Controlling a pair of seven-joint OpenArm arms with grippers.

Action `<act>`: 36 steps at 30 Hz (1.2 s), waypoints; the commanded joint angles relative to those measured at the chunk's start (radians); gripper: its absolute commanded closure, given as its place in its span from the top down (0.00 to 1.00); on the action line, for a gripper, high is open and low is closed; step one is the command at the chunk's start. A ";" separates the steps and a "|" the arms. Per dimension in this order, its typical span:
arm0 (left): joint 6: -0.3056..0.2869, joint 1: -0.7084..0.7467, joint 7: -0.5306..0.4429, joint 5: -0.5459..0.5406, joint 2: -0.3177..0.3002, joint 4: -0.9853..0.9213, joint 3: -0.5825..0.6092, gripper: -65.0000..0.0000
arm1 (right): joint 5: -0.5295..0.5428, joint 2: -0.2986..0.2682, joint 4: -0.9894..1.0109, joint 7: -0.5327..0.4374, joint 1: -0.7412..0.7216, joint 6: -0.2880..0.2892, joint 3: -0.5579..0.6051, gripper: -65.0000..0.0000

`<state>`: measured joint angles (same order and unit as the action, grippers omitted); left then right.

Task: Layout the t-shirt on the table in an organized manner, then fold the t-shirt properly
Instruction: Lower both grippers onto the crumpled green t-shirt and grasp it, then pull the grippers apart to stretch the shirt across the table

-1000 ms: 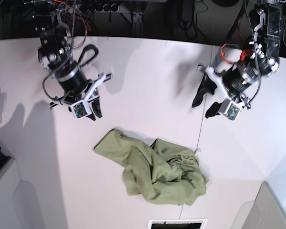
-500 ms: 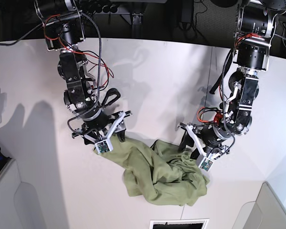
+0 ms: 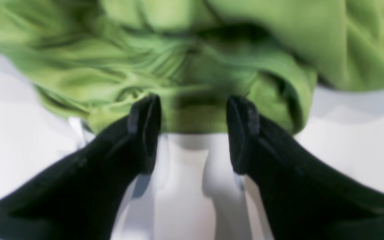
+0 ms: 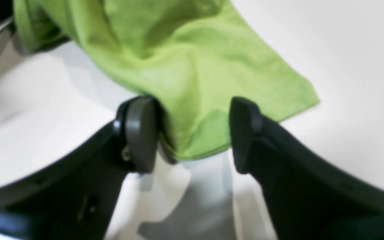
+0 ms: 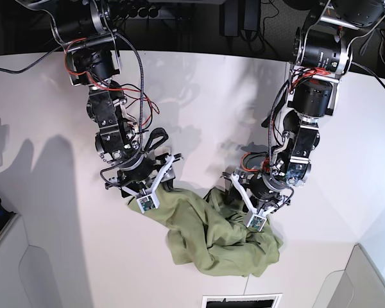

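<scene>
The olive-green t-shirt (image 5: 212, 240) lies crumpled in a heap on the white table (image 5: 199, 109), near its front. My right gripper (image 5: 153, 192) is down at the heap's left corner. In the right wrist view it (image 4: 192, 133) is open, with a flat corner of the t-shirt (image 4: 195, 83) lying between the fingers. My left gripper (image 5: 239, 205) is down at the heap's upper right. In the left wrist view it (image 3: 193, 133) is open, with a folded hem of the t-shirt (image 3: 195, 116) between the fingertips. A small white tag shows at the shirt's edge there, left of the fingers.
A thin dark seam (image 5: 277, 128) runs across the table past the left arm. A slotted vent (image 5: 240, 300) sits at the front edge below the shirt. Grey panels stand at the front left (image 5: 6, 263) and front right (image 5: 362, 282). Cables hang along the back.
Both arms have come down from the far part of the table to the shirt. Each open gripper now has its fingers on either side of a cloth edge. The shirt has barely shifted.
</scene>
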<state>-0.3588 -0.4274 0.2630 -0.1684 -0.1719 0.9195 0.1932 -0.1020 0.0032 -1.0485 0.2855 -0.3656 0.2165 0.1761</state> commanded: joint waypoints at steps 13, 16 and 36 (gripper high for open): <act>0.034 -0.029 0.031 0.106 -0.038 0.001 -0.002 0.00 | -0.086 0.022 0.001 -0.024 -0.027 -0.006 -0.002 0.00; 0.034 -0.007 0.032 0.106 -0.098 0.002 -0.002 0.00 | -0.098 0.005 0.000 -0.018 -0.026 -0.012 -0.002 0.00; -0.339 0.256 0.093 -0.238 -0.454 0.063 -0.003 0.31 | -0.055 -0.264 -0.028 0.064 0.106 -0.121 -0.036 0.00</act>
<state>-0.6819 -0.1799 0.2699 -0.4530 -0.6132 0.9878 0.1860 -0.1509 -0.2443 -1.0813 0.2729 -0.2680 0.0948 0.1452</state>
